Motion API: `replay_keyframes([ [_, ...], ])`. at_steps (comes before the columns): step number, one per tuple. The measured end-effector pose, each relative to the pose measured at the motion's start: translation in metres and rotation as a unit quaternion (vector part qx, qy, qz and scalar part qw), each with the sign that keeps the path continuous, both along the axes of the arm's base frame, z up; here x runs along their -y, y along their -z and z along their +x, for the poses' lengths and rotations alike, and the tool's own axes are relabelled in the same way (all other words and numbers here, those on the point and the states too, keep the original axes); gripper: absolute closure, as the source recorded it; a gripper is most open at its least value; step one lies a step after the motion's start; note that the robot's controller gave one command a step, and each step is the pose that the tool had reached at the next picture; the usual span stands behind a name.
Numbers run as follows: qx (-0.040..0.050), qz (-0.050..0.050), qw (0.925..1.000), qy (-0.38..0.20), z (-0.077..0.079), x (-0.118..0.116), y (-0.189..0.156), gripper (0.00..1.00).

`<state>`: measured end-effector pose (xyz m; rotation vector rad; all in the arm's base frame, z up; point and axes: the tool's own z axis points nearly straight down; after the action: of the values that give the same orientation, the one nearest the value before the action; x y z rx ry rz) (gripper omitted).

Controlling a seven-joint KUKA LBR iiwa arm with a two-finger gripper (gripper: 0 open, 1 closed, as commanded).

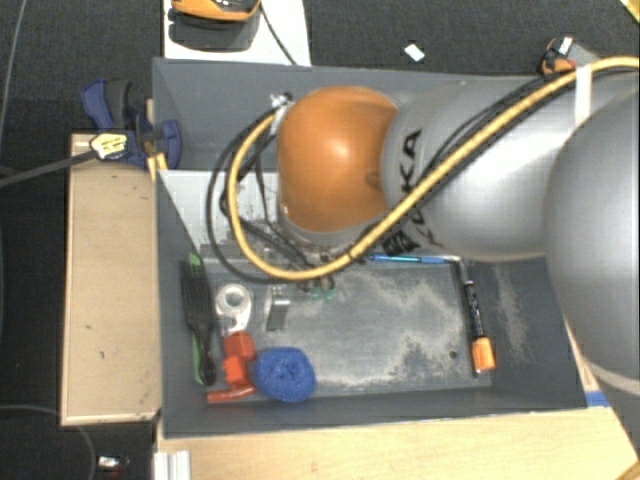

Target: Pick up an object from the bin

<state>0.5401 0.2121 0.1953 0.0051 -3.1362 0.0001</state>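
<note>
My gripper (279, 310) hangs under the orange wrist cover over the left half of the bin floor, with little of it visible. Just to its left lies a small white and silver roll (233, 306). Below that sit a red-orange plastic piece (237, 360) and a fuzzy blue ball (285, 374), both against the near left corner. A long black tool with green trim (196, 318) lies along the left wall. I see nothing held by the gripper.
A black marker with an orange cap (475, 328) lies along the right side of the floor. A thin blue pen (405, 259) rests at the back wall, partly under the arm. The arm covers the bin's back and right.
</note>
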Motion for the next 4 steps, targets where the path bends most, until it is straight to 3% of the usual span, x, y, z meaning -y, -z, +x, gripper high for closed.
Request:
replay_keyframes([
  [1,0.0040,0.001,1.0000,0.003,0.002,0.001,-0.005,0.00],
  [2,0.0029,0.000,0.9997,-0.026,-0.012,0.014,-0.012,0.00],
  [3,0.0052,0.001,0.9992,-0.039,-0.022,0.004,-0.033,0.00],
  [4,0.0074,0.002,0.9987,-0.051,-0.006,0.047,0.028,0.00],
])
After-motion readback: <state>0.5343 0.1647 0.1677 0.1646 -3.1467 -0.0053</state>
